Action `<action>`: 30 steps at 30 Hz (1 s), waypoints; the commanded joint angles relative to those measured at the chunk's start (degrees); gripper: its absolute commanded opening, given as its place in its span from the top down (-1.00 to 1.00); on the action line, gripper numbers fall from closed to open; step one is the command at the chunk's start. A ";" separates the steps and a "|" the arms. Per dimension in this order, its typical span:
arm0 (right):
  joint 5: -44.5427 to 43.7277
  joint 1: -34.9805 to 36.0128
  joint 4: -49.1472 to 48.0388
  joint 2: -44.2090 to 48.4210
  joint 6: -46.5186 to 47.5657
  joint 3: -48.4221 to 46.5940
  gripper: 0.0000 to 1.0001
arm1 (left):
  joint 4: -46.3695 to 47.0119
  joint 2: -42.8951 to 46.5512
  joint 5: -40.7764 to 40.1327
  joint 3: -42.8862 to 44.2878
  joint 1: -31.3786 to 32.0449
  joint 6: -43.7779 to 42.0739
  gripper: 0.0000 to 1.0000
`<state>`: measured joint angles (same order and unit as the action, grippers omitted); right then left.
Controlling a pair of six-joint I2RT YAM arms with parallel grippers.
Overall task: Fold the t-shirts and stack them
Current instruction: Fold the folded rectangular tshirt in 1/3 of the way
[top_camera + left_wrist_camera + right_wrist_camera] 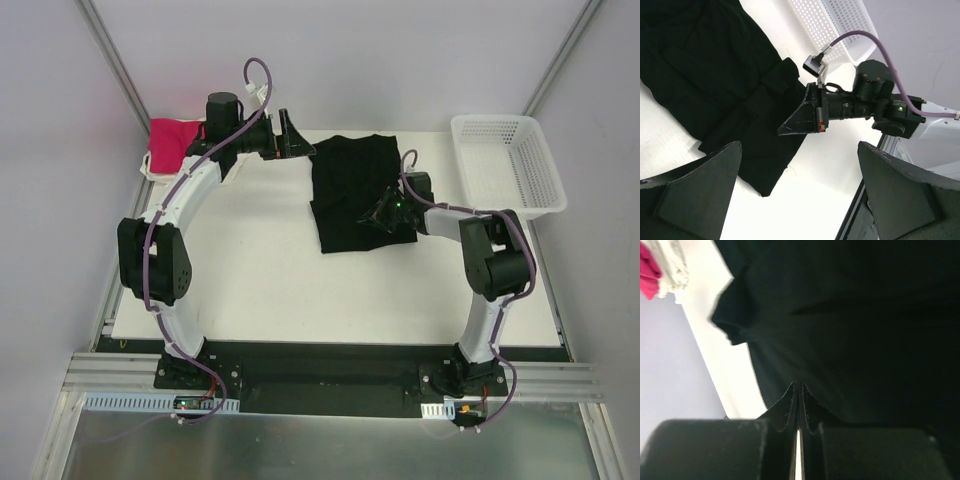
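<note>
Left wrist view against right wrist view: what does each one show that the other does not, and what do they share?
Only the left wrist view: the white mesh basket and the left gripper, open wide. Only the right wrist view: the magenta shirt and a white shirt beside it. Both: the black t-shirt on the white table, and the right gripper, shut near that shirt's edge; whether it pinches cloth cannot be told.

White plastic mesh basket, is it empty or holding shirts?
Empty: in the top view the white plastic mesh basket shows only its bare floor.
</note>
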<state>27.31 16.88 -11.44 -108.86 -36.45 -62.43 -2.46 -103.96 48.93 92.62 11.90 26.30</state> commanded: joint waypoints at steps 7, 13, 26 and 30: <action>-0.68 -1.24 1.60 -5.04 1.11 -4.79 0.98 | 2.28 -2.21 3.19 2.65 -0.21 -0.11 -0.98; -0.24 -2.03 2.21 -9.26 0.76 -9.18 0.99 | 2.20 -3.70 3.81 3.62 -0.21 -0.20 -0.98; -0.68 -3.79 6.78 -16.47 1.12 -21.41 0.98 | 2.28 -7.13 5.83 5.82 -0.83 -0.55 -0.98; -0.77 -3.88 9.33 -17.44 1.55 -25.89 0.98 | 2.28 -7.83 6.00 5.82 -1.00 -0.73 -0.99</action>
<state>27.22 13.58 -4.29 -125.91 -35.83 -83.29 -1.96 -111.35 52.49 96.27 11.86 26.33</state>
